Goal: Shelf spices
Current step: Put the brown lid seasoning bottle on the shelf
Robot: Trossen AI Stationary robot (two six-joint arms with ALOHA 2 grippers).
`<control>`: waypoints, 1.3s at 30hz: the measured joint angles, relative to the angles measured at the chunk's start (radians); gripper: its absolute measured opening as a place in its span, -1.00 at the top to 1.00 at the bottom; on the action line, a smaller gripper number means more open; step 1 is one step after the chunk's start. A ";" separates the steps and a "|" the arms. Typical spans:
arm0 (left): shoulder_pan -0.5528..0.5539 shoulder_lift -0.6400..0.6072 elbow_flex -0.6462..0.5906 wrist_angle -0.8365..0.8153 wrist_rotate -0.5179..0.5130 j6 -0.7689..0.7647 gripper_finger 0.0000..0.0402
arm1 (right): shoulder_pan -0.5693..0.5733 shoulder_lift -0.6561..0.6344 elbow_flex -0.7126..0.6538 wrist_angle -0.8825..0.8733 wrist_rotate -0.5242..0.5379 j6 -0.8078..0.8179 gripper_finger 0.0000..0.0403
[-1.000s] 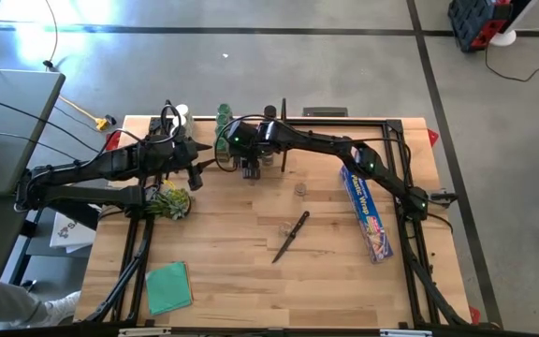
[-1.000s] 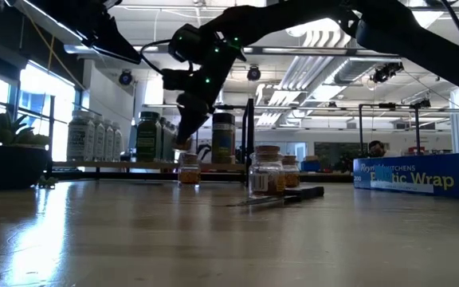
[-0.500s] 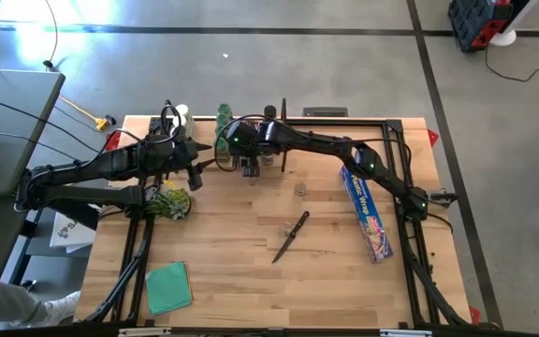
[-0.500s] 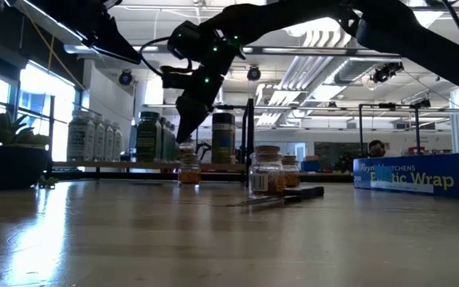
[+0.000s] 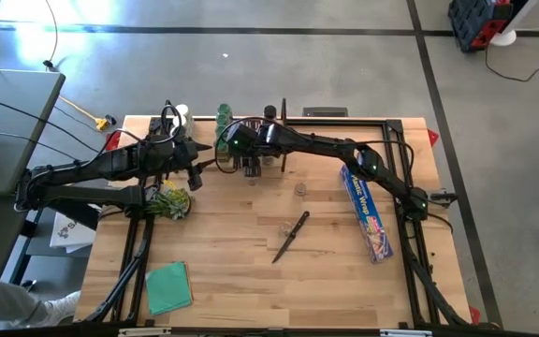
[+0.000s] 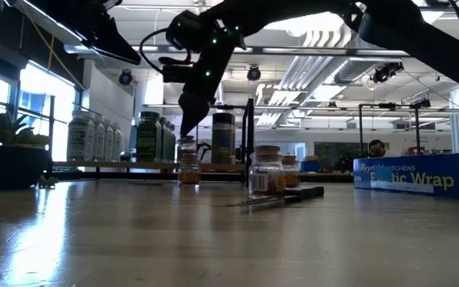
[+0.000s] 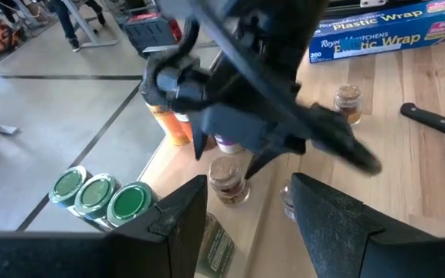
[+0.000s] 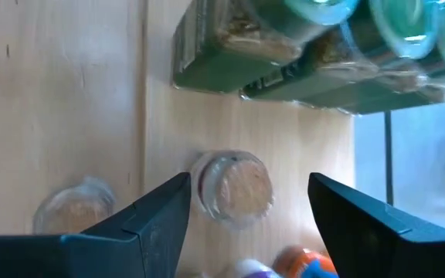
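Right gripper [image 8: 246, 220], fingers spread, above small clear brown-filled spice jar [image 8: 232, 188] on pale wooden shelf [image 8: 68, 93]; a stray finger could topple it.

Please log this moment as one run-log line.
right gripper: open, above jar on shelf | left gripper: open, waiting nearby | knife: untouched

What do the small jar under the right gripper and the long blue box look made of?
Small jar: clear glass or plastic, glossy; its brownish contents show through. Long blue box: printed cardboard, apparently, with crisp straight edges and lettering.
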 joint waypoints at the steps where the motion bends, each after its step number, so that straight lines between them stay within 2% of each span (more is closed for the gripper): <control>1: 0.000 0.000 0.000 0.000 0.000 0.000 0.09 | 0.007 -0.010 0.000 -0.009 0.002 0.003 -0.26; 5: 0.000 0.000 0.000 -0.001 0.000 0.001 0.09 | 0.058 -0.060 0.002 -0.103 -0.038 0.026 -0.26; 8: 0.000 0.000 0.000 -0.001 0.000 0.010 0.09 | 0.081 -0.058 -0.002 -0.167 -0.186 0.090 -0.26; 10: 0.000 0.000 0.000 0.000 0.000 0.010 0.09 | 0.088 -0.048 -0.029 -0.153 -0.231 0.109 -0.26; 13: 0.000 0.000 0.000 0.003 0.000 0.010 0.09 | 0.090 -0.047 -0.094 -0.100 -0.208 0.096 -0.26; 18: 0.000 0.000 0.000 0.004 0.012 0.009 0.09 | 0.074 -0.047 -0.179 -0.066 -0.228 0.118 -0.26; 24: 0.000 0.000 0.000 0.004 0.027 0.012 0.09 | 0.072 -0.049 -0.224 -0.053 -0.236 0.156 -0.26; 32: 0.000 0.000 0.000 0.004 0.027 0.017 0.09 | 0.104 -0.045 -0.180 -0.052 -0.250 0.153 -0.26; 37: 0.000 0.000 0.000 0.003 0.027 0.017 0.09 | 0.127 -0.045 -0.092 -0.096 -0.281 0.121 -0.26; 39: 0.000 0.000 0.000 0.001 0.027 0.017 0.09 | 0.134 -0.044 -0.042 -0.159 -0.247 0.097 -0.26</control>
